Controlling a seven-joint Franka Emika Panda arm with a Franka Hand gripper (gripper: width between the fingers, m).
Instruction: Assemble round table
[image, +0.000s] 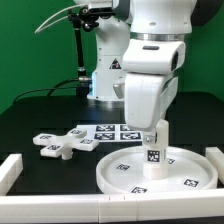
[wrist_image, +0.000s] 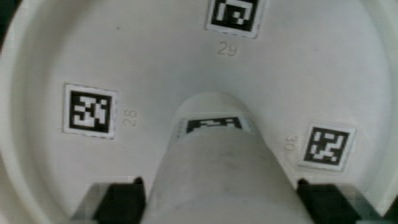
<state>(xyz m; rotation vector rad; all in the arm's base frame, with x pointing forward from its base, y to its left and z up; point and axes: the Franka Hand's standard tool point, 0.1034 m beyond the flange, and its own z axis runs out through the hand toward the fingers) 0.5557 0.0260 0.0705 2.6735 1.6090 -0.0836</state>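
The large round rimmed disc (image: 160, 170) lies on the black table at the exterior view's right. The short thick cylinder leg (image: 155, 150) stands upright on the disc's middle, held between my fingers. My gripper (image: 155, 132) is shut on the leg from above. In the wrist view the leg (wrist_image: 222, 160) runs down to the disc (wrist_image: 125, 60), with my black fingertips (wrist_image: 121, 200) on either side of it. The cross-shaped foot piece (image: 60, 143) lies on the table at the exterior view's left of the disc.
The marker board (image: 110, 131) lies behind the disc. White straight border bars stand at the left (image: 10, 172), along the front (image: 110, 208) and at the right (image: 214, 160). My own arm's base (image: 105, 70) stands at the back.
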